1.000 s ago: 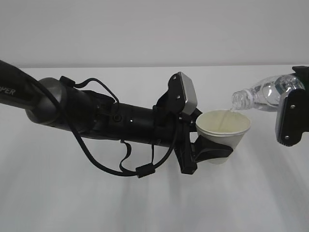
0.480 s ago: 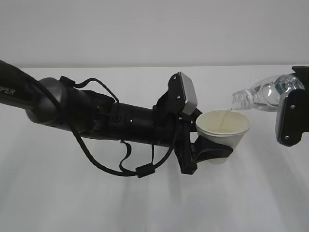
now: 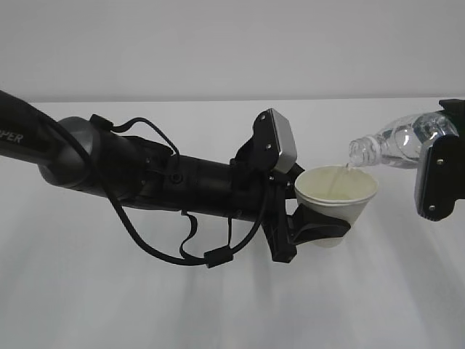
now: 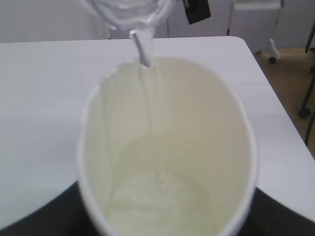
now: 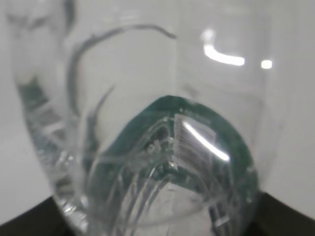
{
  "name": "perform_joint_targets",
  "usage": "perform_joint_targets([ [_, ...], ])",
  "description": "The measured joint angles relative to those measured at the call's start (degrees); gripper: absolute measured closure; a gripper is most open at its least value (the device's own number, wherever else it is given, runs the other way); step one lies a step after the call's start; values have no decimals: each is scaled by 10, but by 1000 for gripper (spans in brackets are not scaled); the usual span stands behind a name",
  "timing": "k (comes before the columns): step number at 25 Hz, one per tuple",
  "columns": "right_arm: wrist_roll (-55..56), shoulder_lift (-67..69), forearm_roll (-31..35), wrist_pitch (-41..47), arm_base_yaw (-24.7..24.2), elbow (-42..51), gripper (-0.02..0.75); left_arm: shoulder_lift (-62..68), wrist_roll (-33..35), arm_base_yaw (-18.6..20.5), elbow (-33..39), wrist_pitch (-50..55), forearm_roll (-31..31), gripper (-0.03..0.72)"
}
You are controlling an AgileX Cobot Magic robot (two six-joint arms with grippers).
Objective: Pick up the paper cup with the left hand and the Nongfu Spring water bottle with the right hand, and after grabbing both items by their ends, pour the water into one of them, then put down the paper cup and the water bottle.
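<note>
Both my grippers are occupied. Left of centre in the exterior view, my left hand (image 3: pixel 320 231) reaches across from the left edge and has its black fingers (image 3: pixel 327 222) clamped around the lower body of the paper cup (image 3: pixel 336 202), which it holds upright and clear of the white table (image 3: pixel 218 305), just right of the frame's centre. At the right edge of that view, my right hand (image 3: pixel 439 178) grips the Nongfu Spring water bottle (image 3: pixel 396 142) by its base end; the bottle lies tilted almost level, neck pointing left and slightly down, its mouth just above the cup's far rim. A thin stream of the water (image 4: pixel 144 49) falls from the mouth at the top of the left wrist view and runs down the cream inner wall to a shallow pool at the cup's bottom. My right wrist view is filled by the clear ribbed bottle body with its dark green label (image 5: pixel 197 147) low in the frame; the fingers themselves are mostly hidden there, so I judge that grip chiefly from the exterior view.
</note>
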Motion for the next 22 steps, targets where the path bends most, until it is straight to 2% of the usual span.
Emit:
perform_joint_targets([
  [22, -3, 0, -1, 0, 0, 0, 308, 2, 0, 0, 0, 0, 0, 274],
])
